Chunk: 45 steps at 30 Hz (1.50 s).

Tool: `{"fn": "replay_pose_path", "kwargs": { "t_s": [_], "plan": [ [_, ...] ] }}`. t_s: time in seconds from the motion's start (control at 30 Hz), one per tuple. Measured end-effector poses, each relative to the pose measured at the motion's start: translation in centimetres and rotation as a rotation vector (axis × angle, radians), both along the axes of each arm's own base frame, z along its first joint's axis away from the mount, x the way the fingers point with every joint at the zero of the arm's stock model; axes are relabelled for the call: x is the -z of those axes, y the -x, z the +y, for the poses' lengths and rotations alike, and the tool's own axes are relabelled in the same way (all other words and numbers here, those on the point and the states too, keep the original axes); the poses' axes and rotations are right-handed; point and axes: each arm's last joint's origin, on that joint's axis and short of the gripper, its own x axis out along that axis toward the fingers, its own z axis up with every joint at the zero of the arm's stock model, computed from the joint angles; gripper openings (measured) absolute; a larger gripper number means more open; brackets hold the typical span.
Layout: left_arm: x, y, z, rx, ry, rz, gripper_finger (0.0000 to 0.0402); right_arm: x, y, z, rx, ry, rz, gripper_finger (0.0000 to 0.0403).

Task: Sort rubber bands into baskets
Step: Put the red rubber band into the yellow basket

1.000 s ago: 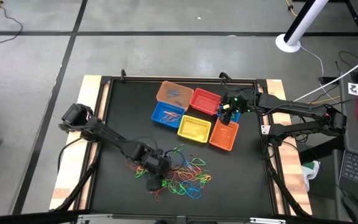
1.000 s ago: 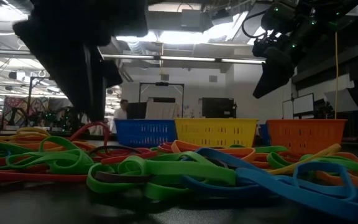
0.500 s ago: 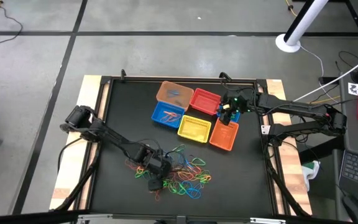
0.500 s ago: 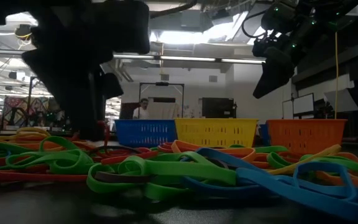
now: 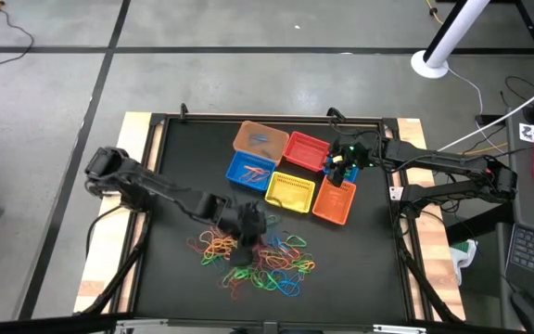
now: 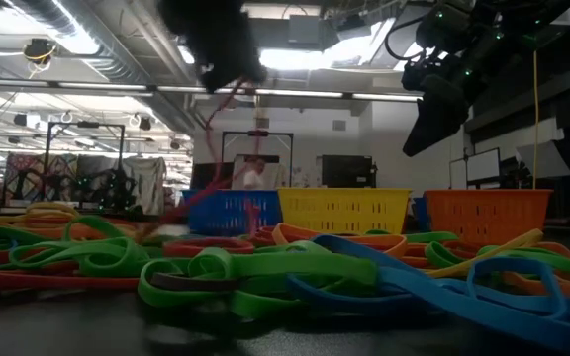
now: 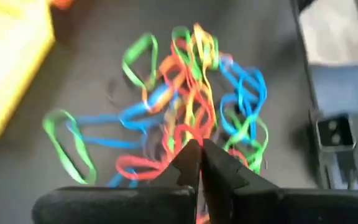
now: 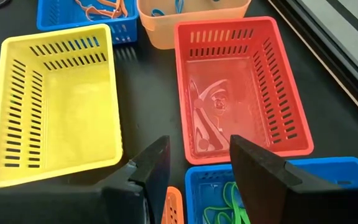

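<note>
Black table [image 5: 174, 167] | L claw [image 7: 199, 163] pinched on red band [image 6: 228, 109], above pile [image 5: 262, 258] | red basket [image 5: 306, 150] beyond yellow basket [image 5: 290, 191], nearer R claw [image 8: 194, 163], spread, idle

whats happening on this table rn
A two-armed robot is sorting rubber bands into baskets. The left gripper is shut on a red rubber band and holds it above the tangled pile. The right gripper hangs open near the red basket. Most bands are not yet sorted.
</note>
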Motion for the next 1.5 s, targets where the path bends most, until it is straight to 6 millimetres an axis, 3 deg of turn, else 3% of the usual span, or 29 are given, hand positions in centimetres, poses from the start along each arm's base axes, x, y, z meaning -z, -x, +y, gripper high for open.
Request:
{"fn": "replay_pose_path", "kwargs": {
  "t_s": [0.13,0.3,0.57,1.03,1.5],
  "plan": [
    [-2.6,-0.4,1.8,-0.003,-0.024,-0.093,0.0004,0.0,0.0,0.0,0.000,0.000,0.000,0.0168],
    [-4.4,-1.4,3.7,0.017,-0.090,-0.191,0.0003,0.0,0.0,0.0,0.001,0.002,-0.001,0.0168],
    [-6.0,-2.8,6.9,-0.016,-0.161,-0.381,0.0002,0.0,0.0,0.0,0.001,0.003,-0.001,0.0168],
    [-7.1,-3.5,11.0,-0.103,-0.223,-0.504,0.0002,0.0,0.0,0.0,0.002,0.003,-0.001,0.0168],
    [-6.2,-3.8,11.9,-0.116,-0.233,-0.463,0.0010,0.0,0.0,0.0,0.001,0.004,-0.001,0.0168]
  ]
}}
